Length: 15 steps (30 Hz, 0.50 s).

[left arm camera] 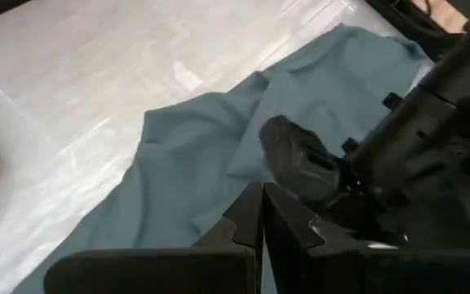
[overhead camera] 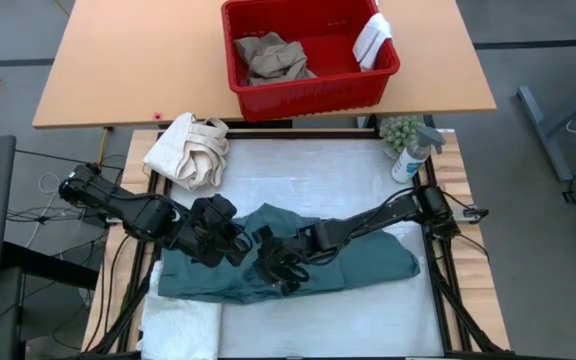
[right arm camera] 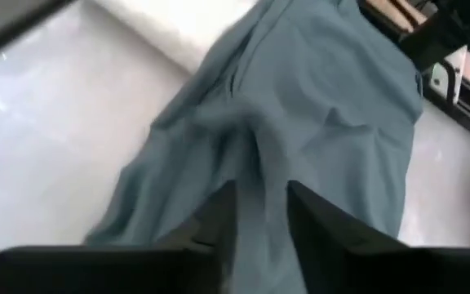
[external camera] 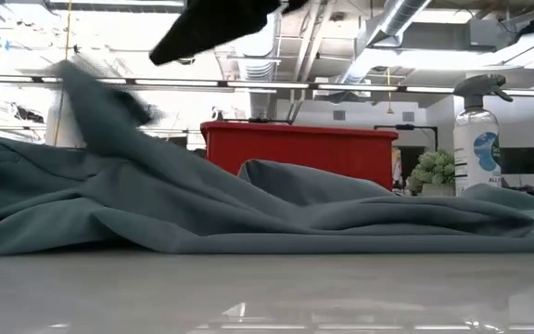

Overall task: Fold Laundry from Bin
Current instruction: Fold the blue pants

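While the large teal-green cloth garment (overhead camera: 368, 255) lies on the counter (overhead camera: 298, 170), cloth is seen between the parted right gripper (right arm camera: 261, 214) fingers; the left gripper (left arm camera: 262, 214) is pressed together just beside.

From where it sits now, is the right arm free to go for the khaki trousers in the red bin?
Probably yes: the trousers lie uncovered in the open-topped bin. The right gripper is well above the teal garment, fingers apart, nothing between them.

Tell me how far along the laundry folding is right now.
Done: a white towel lies at the table's near-left corner. In hand: the teal garment is spread mid-table, with the left gripper shut and the right gripper over it, fingers apart. Left: khaki trousers and a white cloth in the red bin.
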Tool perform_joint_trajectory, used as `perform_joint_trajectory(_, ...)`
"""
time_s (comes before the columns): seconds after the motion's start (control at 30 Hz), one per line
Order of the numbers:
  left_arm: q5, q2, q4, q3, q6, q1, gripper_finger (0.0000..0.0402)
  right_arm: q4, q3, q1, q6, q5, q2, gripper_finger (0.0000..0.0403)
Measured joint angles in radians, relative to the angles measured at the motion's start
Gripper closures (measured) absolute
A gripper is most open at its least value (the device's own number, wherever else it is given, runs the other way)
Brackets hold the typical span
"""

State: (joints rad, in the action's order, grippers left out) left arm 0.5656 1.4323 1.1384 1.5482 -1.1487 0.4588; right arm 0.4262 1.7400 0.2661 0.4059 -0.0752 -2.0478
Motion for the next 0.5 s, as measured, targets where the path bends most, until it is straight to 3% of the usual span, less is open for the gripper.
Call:
perform_joint_trajectory(0.2, 0.055, -0.009, 0.034, 0.000, -0.086, 0.053, 0.0401, 0.168, 0.001, -0.013, 0.023, -0.028, 0.105, 0.0163)
perform_joint_trajectory(0.33, 0.110, -0.028, 0.028, 0.001, -0.134, 0.120, 0.0401, 0.344, -0.001, -0.032, 0.128, -0.026, 0.133, 0.0150)
perform_joint_trajectory(0.5, 0.230, -0.027, 0.032, 0.000, -0.220, 0.206, 0.0401, 0.303, -0.030, -0.041, 0.285, 0.011, 0.090, 0.0149)
